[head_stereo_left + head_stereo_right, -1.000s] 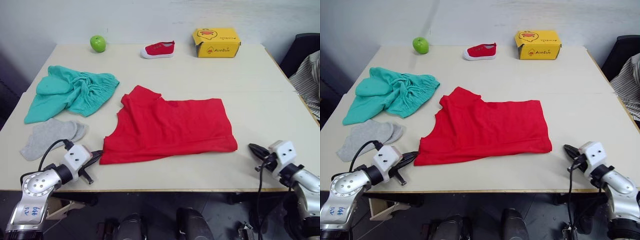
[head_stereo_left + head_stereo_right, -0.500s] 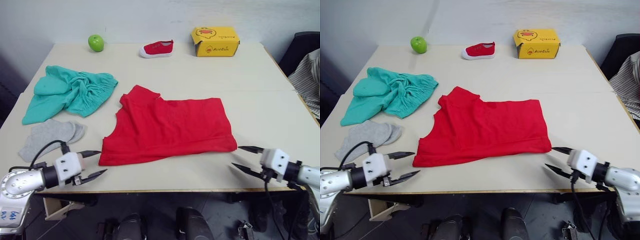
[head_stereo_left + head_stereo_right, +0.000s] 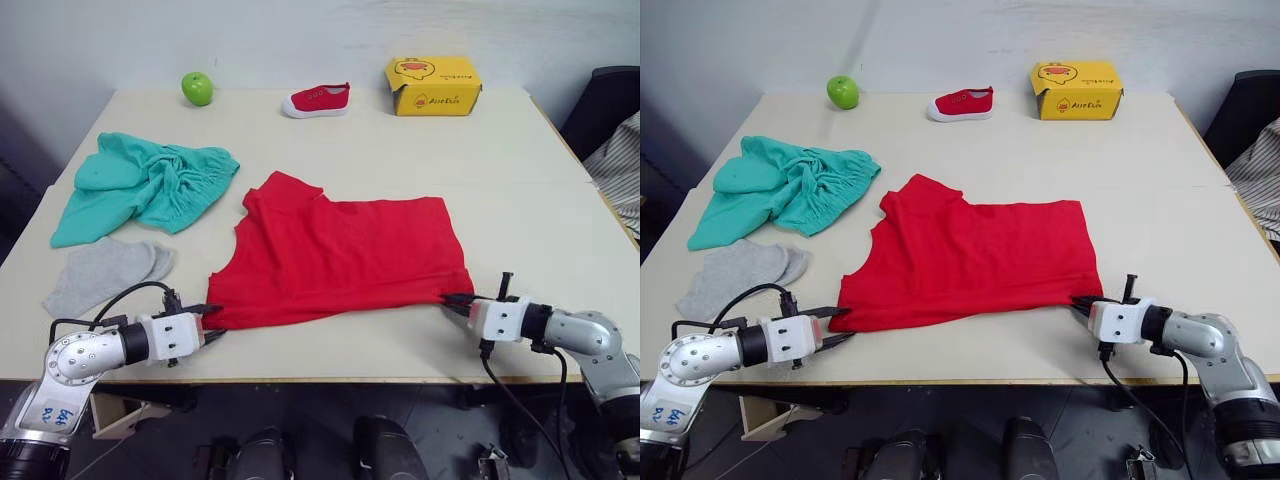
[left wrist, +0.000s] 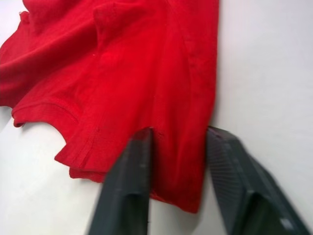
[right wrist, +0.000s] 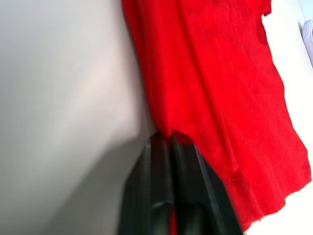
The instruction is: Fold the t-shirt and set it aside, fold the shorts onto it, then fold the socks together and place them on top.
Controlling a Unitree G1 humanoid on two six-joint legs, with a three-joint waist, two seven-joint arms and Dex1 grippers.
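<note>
Both grippers meet the t-shirt (image 3: 340, 258): left gripper (image 4: 178, 147) spread astride its corner, right gripper (image 5: 170, 142) pinching the hem.

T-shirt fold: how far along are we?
Barely begun. The t-shirt lies partly folded on the table. Right gripper is shut on its near corner; left gripper straddles the opposite corner, open. Shorts are bunched, socks lie loose, both untouched.

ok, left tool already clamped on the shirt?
No. In the left wrist view the left tool is open, its fingers straddling the near corner of the t-shirt with a gap between them.
</note>
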